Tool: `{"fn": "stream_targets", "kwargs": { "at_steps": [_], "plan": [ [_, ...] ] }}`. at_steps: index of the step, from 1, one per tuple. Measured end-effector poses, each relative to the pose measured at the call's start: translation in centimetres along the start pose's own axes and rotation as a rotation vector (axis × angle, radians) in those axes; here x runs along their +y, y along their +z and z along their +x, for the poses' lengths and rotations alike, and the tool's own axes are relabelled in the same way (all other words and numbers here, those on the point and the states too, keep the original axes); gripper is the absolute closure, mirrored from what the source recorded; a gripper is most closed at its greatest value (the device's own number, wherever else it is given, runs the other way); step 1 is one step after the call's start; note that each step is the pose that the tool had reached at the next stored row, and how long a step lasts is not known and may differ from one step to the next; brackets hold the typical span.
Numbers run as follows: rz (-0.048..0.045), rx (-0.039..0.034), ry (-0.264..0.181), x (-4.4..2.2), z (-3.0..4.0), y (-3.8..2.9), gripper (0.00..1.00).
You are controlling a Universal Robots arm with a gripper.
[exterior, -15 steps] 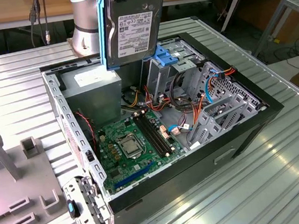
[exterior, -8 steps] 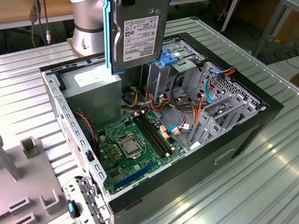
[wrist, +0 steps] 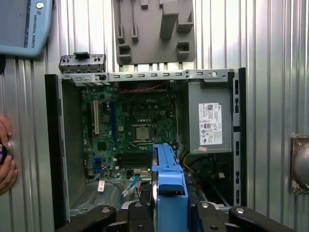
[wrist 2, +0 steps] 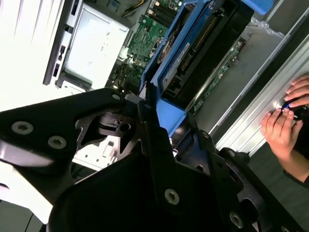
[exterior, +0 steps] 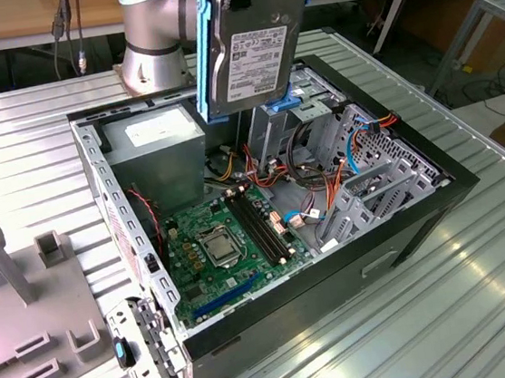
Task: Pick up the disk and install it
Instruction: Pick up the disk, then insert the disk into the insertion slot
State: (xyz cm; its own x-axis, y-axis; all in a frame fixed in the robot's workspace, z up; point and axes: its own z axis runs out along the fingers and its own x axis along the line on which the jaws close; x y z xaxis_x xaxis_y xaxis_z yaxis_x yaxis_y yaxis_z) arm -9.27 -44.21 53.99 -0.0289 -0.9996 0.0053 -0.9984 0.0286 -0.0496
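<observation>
The disk (exterior: 250,48) hangs on edge, labelled face showing in the exterior view, its blue carrier clamped between the jaws. It is held in the air above the open computer case (exterior: 403,227), over the grey drive cage (exterior: 270,141). Below lie the motherboard (exterior: 214,248) and power supply (exterior: 155,136). The case rests on a ribbed metal surface (exterior: 433,333) — a grey fixture plate (exterior: 30,315) lies beside it. In the second wrist view, 1 hand (wrist 2: 285,123) rests near the case.

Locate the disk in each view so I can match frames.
Exterior view: disk held upright above the open computer case, label facing the camera.
First wrist view: disk edge-on, blue frame nearest the camera, over the open case.
Second wrist view: disk edge-on, blue-framed, above the case.
Shared landmark: green motherboard.
</observation>
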Motion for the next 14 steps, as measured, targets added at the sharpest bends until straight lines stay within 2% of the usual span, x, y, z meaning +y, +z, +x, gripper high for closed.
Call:
{"fn": "stream_targets", "kwargs": {
  "at_steps": [3, 14],
  "plan": [
    [0.0000, 0.0001, 0.002, -0.51, -0.01, 0.04, 0.64],
    [0.0000, 0.0001, 0.002, -0.58, -0.02, 0.05, 0.64]
  ]
}}
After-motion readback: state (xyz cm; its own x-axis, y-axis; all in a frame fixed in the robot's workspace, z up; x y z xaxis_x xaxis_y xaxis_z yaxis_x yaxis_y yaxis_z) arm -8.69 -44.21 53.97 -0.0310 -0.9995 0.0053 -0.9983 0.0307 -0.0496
